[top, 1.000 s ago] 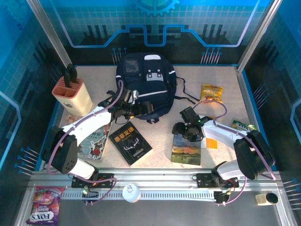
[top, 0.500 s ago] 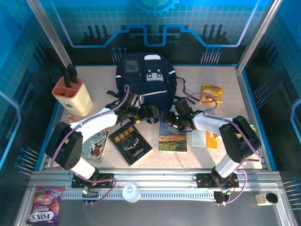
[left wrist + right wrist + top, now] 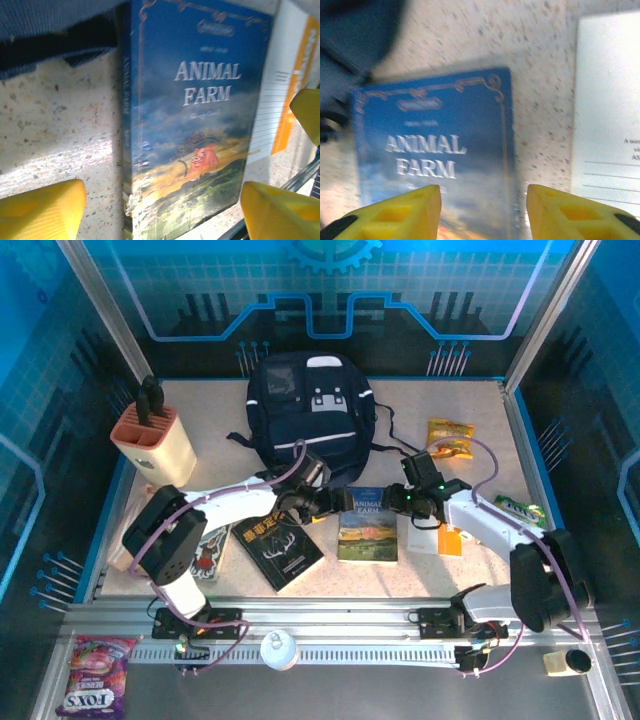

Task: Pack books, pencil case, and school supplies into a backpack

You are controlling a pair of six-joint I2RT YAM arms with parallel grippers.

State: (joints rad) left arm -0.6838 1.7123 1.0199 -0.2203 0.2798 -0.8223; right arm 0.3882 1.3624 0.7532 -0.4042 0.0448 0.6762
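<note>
- Left hand: gapes open, straddles the "Animal Farm" book.
- Right hand: hangs open over that book's top.
- Book: lies flat on tabletop, near backpack.

Animal Farm book: glossy paper cover | backpack: matt cloth | table: speckled, rough

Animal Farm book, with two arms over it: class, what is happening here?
Both arms reach to the Animal Farm book, which lies flat on the table in front of the backpack. The left gripper and right gripper hover over it with jaws open; neither holds it. The black book lies beside it, not yet packed.
</note>
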